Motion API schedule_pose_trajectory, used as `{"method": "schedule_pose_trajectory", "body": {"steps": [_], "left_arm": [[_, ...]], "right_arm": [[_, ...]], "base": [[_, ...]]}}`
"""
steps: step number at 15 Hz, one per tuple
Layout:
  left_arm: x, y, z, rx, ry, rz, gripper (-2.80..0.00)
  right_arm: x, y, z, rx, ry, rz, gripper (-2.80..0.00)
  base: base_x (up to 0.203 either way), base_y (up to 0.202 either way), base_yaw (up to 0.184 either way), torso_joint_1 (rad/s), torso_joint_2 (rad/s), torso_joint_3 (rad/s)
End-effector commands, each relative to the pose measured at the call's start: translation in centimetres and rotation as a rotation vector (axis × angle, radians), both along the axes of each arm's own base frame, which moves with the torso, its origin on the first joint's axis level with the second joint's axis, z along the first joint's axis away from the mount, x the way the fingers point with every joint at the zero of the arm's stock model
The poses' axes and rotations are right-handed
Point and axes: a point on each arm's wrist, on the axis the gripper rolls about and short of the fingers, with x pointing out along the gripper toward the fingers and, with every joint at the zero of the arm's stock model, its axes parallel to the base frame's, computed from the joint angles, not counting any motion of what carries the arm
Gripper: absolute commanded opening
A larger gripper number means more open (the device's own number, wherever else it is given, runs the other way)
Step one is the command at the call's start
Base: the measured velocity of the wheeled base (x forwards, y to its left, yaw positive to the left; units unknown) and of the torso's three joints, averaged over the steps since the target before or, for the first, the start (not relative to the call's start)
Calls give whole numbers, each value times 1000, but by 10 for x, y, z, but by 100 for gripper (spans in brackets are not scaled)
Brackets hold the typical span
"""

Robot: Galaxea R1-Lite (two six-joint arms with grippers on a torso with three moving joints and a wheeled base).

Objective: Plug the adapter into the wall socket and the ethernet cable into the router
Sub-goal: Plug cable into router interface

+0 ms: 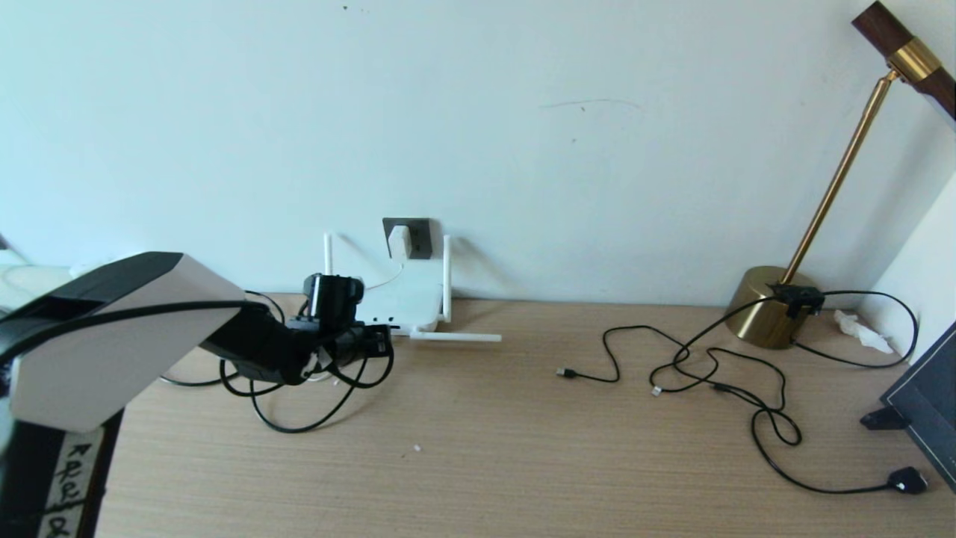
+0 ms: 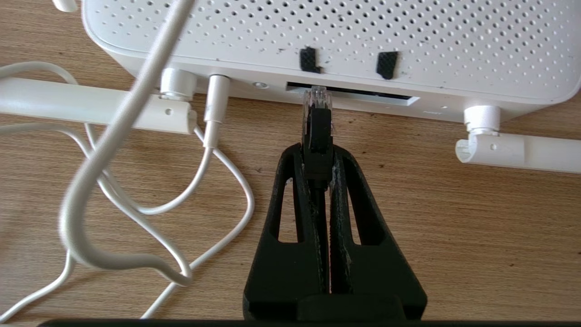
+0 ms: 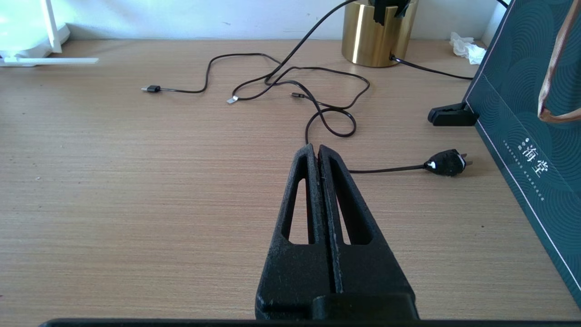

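My left gripper (image 2: 317, 152) is shut on the black plug of the ethernet cable (image 2: 318, 131). The plug's clear tip sits at the mouth of the dark port slot (image 2: 363, 93) on the edge of the white router (image 2: 317, 36). In the head view this gripper (image 1: 377, 345) is low at the router (image 1: 411, 299), and the black cable (image 1: 299, 427) loops on the table behind it. The white adapter (image 1: 399, 241) sits in the dark grey wall socket (image 1: 417, 237); its white cord (image 2: 113, 136) runs to the router. My right gripper (image 3: 317, 147) hovers shut and empty over bare table.
Two router antennas (image 2: 91, 104) (image 2: 522, 152) lie flat on the wooden table either side of the ports. At the right are thin black cables (image 1: 709, 366), a black plug (image 1: 907, 480), a brass lamp base (image 1: 769, 306), a crumpled tissue (image 1: 859, 329) and a dark green box (image 3: 522, 150).
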Motion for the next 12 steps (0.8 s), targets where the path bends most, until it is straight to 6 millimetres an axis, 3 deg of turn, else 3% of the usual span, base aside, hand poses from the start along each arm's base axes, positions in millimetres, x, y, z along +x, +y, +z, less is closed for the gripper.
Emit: {"method": "schedule_pose_trajectory", "body": {"steps": [1,12], "left_arm": [[0,-1,1,-1,-6,0,-280],[1,0,3,-2,-11,3,-280]], "right_arm": [[0,0,0,0,0,0,-280],[0,0,0,0,-1,0,-280]], "base": [[0,0,0,0,0,0],[0,0,0,0,0,0]]}}
